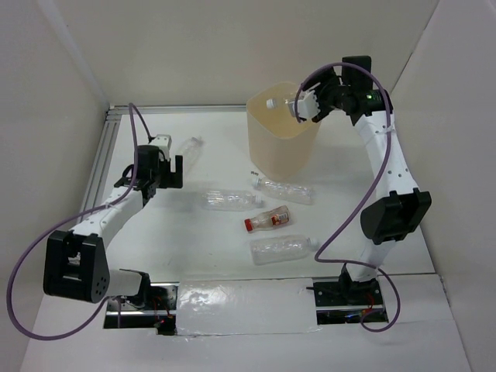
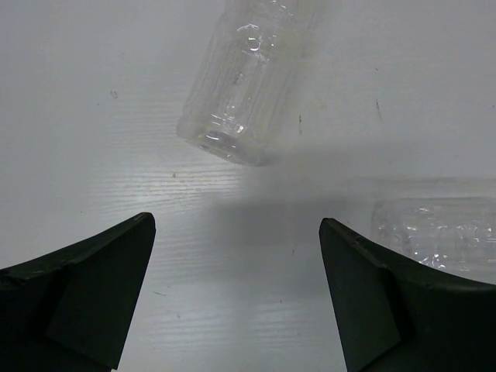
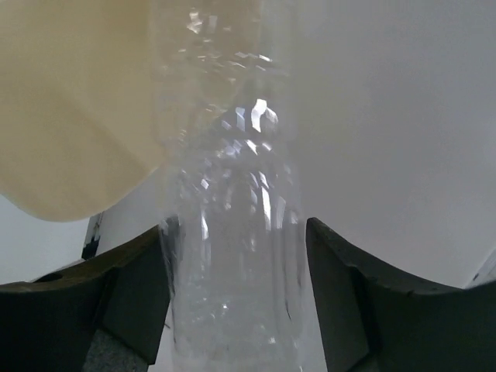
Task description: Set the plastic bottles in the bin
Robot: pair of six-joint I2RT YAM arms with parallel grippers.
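White table, bin, pale walls

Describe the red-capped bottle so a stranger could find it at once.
Find the tall beige bin at the back. In front of it, clear bottles lie flat. The red-capped bottle lies among them, the only one with a coloured label.

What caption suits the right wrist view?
Clear plastic bottle between the jaws of the right gripper, beige bin beyond.
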